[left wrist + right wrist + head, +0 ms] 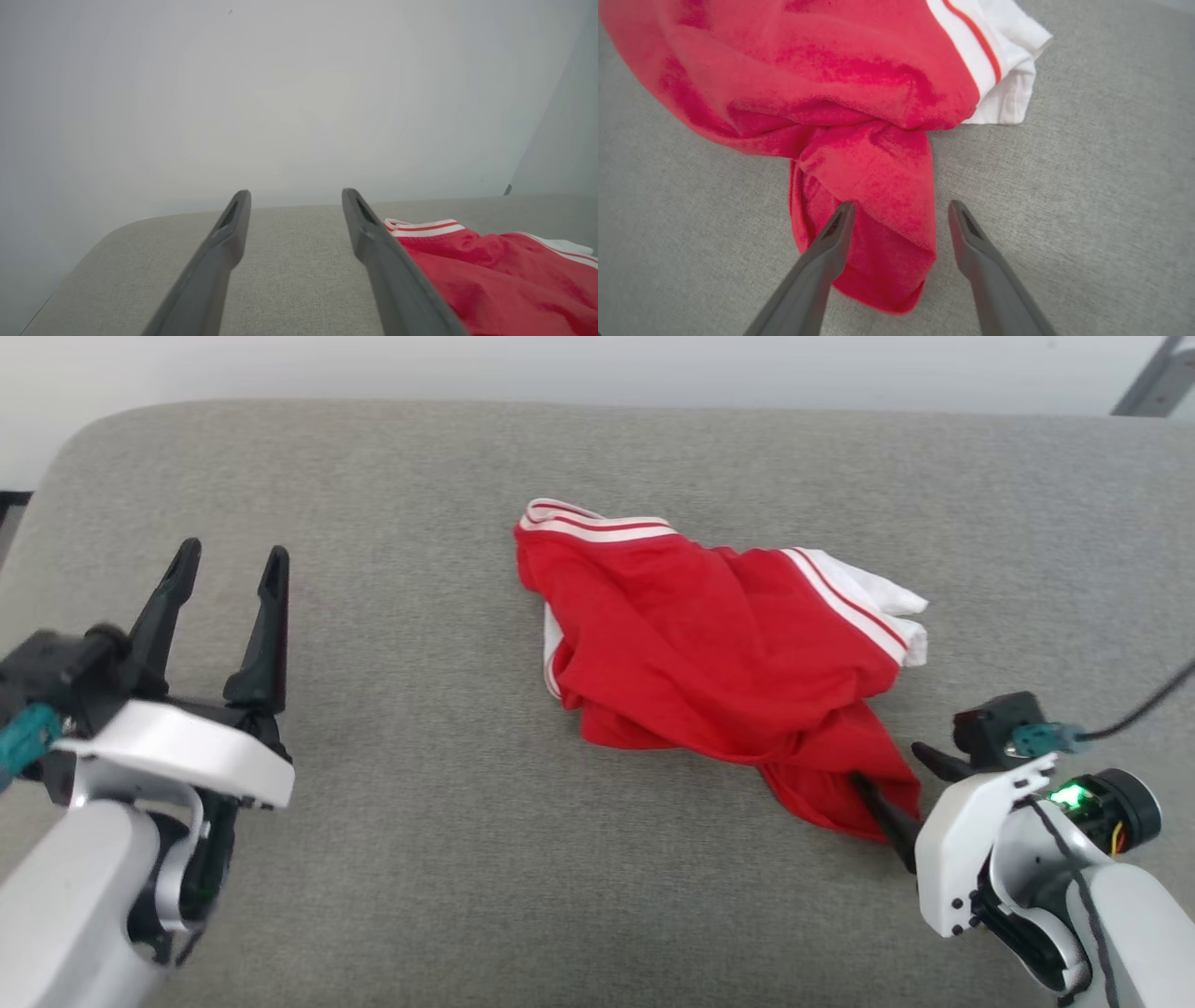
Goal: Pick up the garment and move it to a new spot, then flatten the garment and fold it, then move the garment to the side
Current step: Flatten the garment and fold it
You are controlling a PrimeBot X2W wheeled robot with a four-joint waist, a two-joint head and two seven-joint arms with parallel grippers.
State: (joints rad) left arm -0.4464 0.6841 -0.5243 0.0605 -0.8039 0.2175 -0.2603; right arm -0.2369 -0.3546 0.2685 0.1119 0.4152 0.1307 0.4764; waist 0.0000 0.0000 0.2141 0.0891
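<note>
Right pincer (899, 205), fingers apart, at crumpled red white-sleeved garment (709, 644)

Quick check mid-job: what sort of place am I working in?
Probably an indoor test room or lab: a grey upholstered cushion with rounded corners serves as the worktop, a bare white wall stands behind it, and the garment lies crumpled on it.

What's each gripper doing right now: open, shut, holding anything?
Left gripper: open, empty, apart from the garment.
Right gripper: open, the garment's near tail partly between its fingers, not clamped.
</note>
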